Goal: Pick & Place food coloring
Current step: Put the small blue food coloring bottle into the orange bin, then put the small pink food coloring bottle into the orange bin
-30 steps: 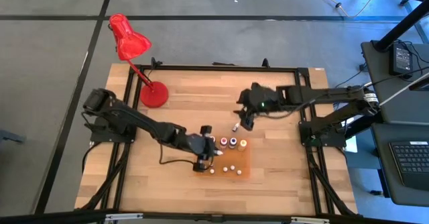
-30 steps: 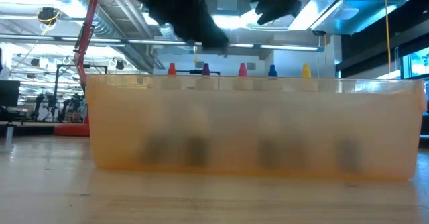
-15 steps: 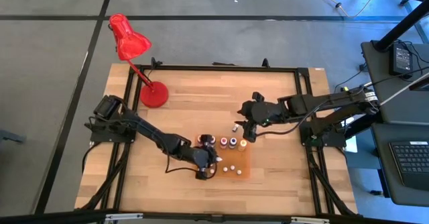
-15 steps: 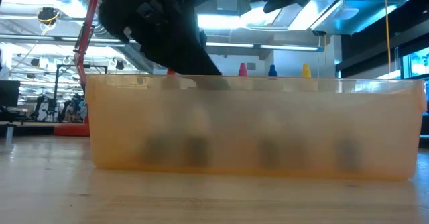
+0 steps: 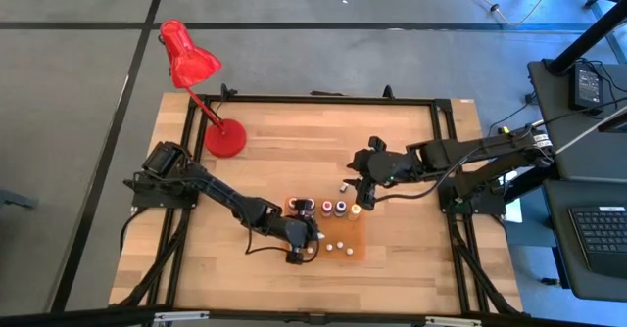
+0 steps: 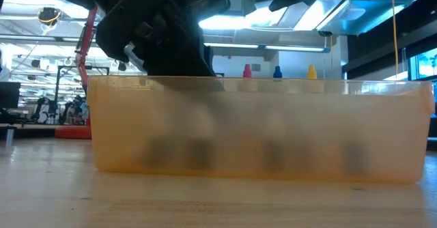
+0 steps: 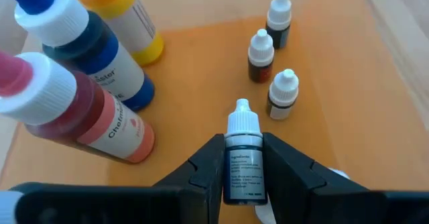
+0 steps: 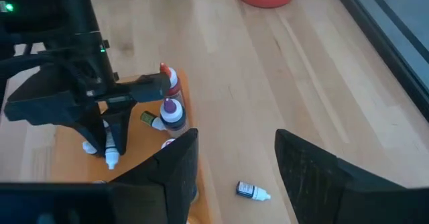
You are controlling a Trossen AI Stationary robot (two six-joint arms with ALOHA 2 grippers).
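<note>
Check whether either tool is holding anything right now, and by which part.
The left tool holds a small white-capped dropper bottle by its dark body, below the cap. The right tool is open and holds nothing.

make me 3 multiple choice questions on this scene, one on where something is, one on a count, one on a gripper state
1. Where does the stray dropper bottle lie?
A. on the bare wood, off the orange tray
B. inside the tray
C. beside the lamp base

2. How many small white-capped droppers stand ahead of the held one in the left wrist view?
A. one
B. three
C. five

3. What is the left gripper doing?
A. open above the wood
B. shut on a dropper bottle
C. shut on nothing

Answers:
1 A: the stray dropper bottle lies on its side on wood, clear of the orange tray.
2 B: three white-capped droppers stand in a cluster.
3 B: the left gripper has its fingers pressed to both sides of the held dropper bottle.
</note>
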